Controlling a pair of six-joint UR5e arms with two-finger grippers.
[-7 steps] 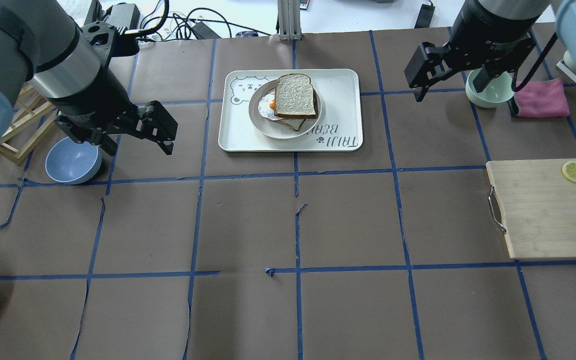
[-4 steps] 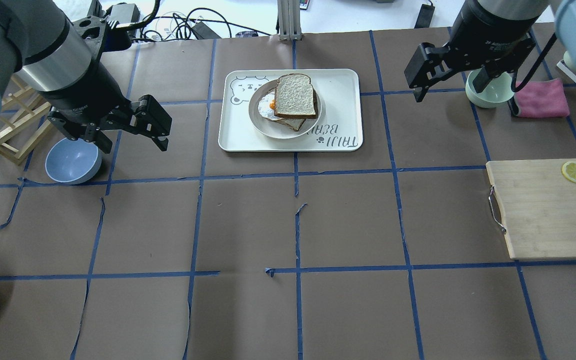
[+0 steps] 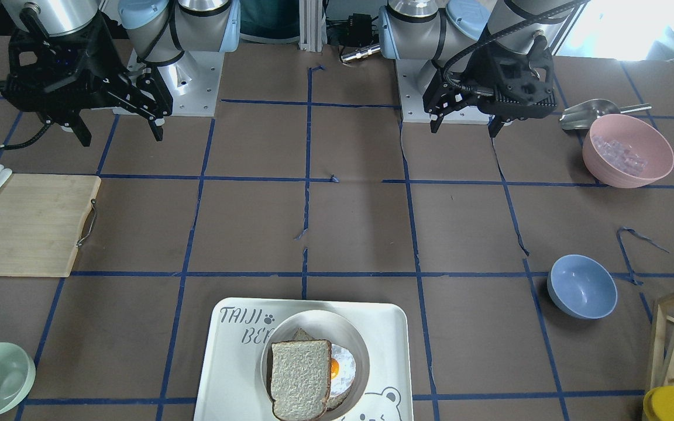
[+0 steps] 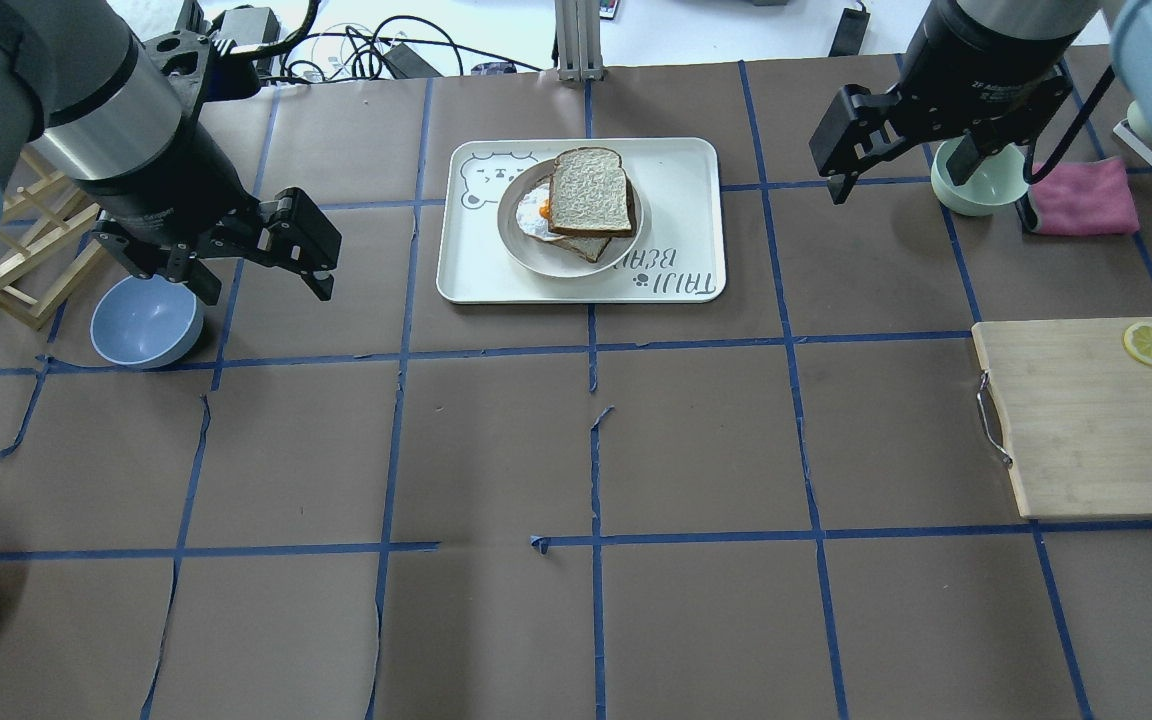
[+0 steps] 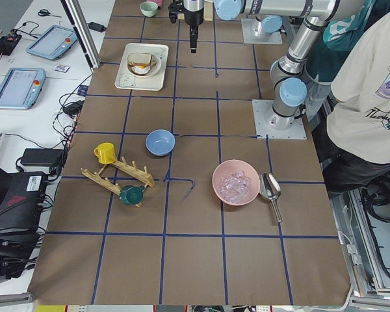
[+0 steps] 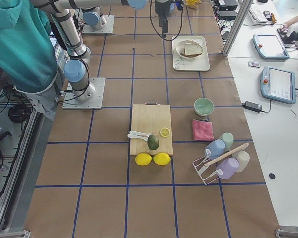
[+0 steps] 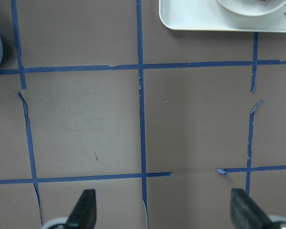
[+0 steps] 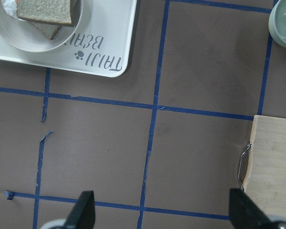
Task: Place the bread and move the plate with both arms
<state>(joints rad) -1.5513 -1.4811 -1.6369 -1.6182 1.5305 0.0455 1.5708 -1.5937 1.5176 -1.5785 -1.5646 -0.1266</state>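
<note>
The plain bread point(image 4: 591, 190) lies on top of the egg-bearing slice in the round off-white plate point(image 4: 546, 258), which sits on the bear-printed tray point(image 4: 681, 200). It also shows in the front view, bread point(image 3: 301, 379) in plate point(image 3: 313, 320). My left gripper point(image 4: 264, 285) is open and empty, held above the table to the left of the tray. My right gripper point(image 4: 931, 200) is open and empty, held to the right of the tray. The right wrist view shows the bread point(image 8: 43, 12) and the plate point(image 8: 19, 40) at its top left.
A blue bowl point(image 4: 146, 320) and a wooden rack point(image 4: 26, 250) are under my left arm. A pale green bowl point(image 4: 976, 185) and pink cloth point(image 4: 1086, 195) lie under my right arm. A cutting board point(image 4: 1096, 420) with a lemon slice is at the right.
My left gripper has drawn back a little to the left, away from the tray, still open. The right arm, bread and plate have not moved.
</note>
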